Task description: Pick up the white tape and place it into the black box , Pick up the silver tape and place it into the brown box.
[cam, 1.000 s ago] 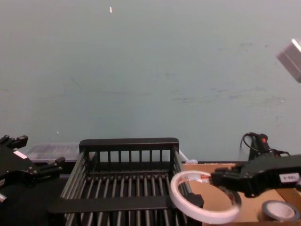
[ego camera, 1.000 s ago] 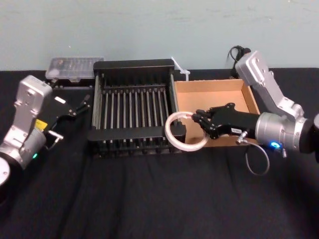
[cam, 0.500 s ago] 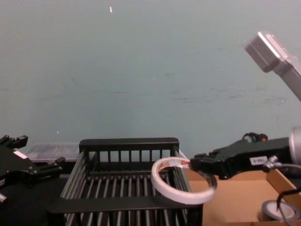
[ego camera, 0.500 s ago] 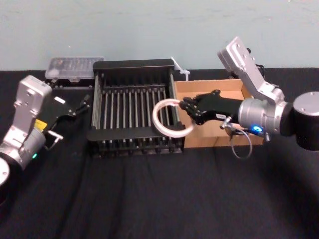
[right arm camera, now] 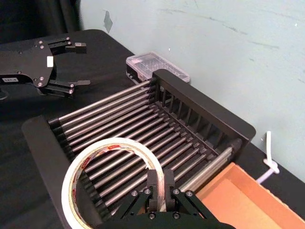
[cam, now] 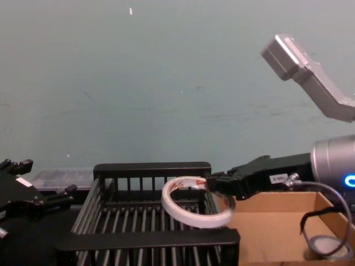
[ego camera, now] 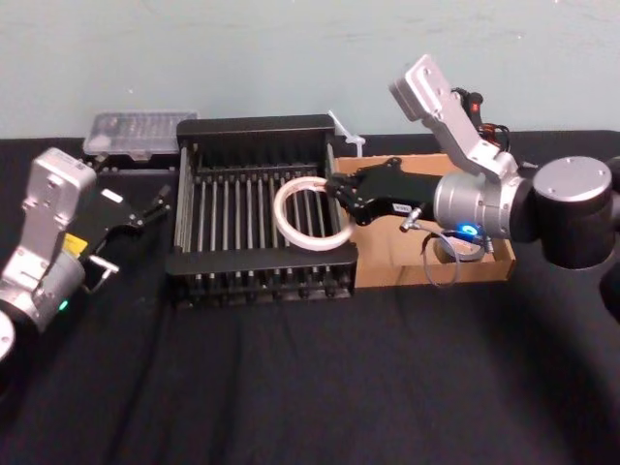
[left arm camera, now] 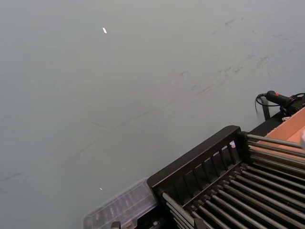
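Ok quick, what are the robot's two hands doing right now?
Left gripper: jaws open, empty, parked left of the black box.
Right gripper: jaws closed on the white tape.

white tape, black slatted box, tan cardboard box.

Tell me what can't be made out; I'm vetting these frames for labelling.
- Silver tape: chest view, partly hidden by a cable.
- Brown box floor: head view, largely covered by the right arm.
- White tape, pinched by the right end effector: right wrist view, bottom edge cuts it.
- Clear case contents: head view, too small.
- Left end effector, parked left of the black box: chest view, left edge cuts it.
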`<state>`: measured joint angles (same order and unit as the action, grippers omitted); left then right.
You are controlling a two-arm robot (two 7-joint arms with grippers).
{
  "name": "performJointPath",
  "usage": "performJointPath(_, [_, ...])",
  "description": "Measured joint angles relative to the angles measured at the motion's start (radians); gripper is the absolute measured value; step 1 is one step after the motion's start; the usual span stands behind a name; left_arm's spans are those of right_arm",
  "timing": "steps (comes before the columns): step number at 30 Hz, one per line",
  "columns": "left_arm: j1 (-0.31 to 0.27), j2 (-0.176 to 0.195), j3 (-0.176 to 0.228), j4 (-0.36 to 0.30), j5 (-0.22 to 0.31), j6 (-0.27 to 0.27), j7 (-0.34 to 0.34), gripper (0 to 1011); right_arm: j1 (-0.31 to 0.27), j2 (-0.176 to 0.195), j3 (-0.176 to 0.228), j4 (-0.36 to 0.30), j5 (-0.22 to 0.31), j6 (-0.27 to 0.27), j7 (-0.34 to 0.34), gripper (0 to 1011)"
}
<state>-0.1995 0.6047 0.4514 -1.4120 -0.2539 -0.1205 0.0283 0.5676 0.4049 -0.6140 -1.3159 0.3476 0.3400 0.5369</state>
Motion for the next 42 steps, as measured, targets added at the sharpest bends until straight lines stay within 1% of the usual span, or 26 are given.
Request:
performJointPath(11, [0.000,0.000,0.000,0.000,0.000,0.000,0.000,1001,0.051,-0.058,-0.019,0.089,-0.033,-0.019,0.007,92])
performJointPath(18, [0.000,0.000,0.000,0.000,0.000,0.000,0.000,1001,0.066,-0.088,-0.016,0.127,-0.052,-0.030,-0.006,92])
performJointPath(20, [0.000,0.000,0.000,0.000,0.000,0.000,0.000,1001,0.066,-0.092,-0.013,0.131,-0.054,-0.032,-0.011,92])
performJointPath(36, [0.000,0.000,0.000,0.000,0.000,0.000,0.000,1002,0.066,-0.088,-0.014,0.128,-0.053,-0.030,-0.009,92])
performJointPath(37, [0.000,0.000,0.000,0.000,0.000,0.000,0.000,1001,0.066,-0.088,-0.014,0.128,-0.052,-0.030,-0.009,130])
performJointPath(39, [0.000,0.000,0.000,0.000,0.000,0.000,0.000,1001,0.066,-0.088,-0.015,0.127,-0.052,-0.030,-0.008,164])
performJointPath(40, [0.000,0.000,0.000,0.000,0.000,0.000,0.000,1001,0.066,-0.088,-0.015,0.127,-0.052,-0.030,-0.008,221])
performJointPath(42, [0.000,0.000,0.000,0.000,0.000,0.000,0.000,1001,0.066,-0.088,-0.015,0.127,-0.052,-0.030,-0.008,249])
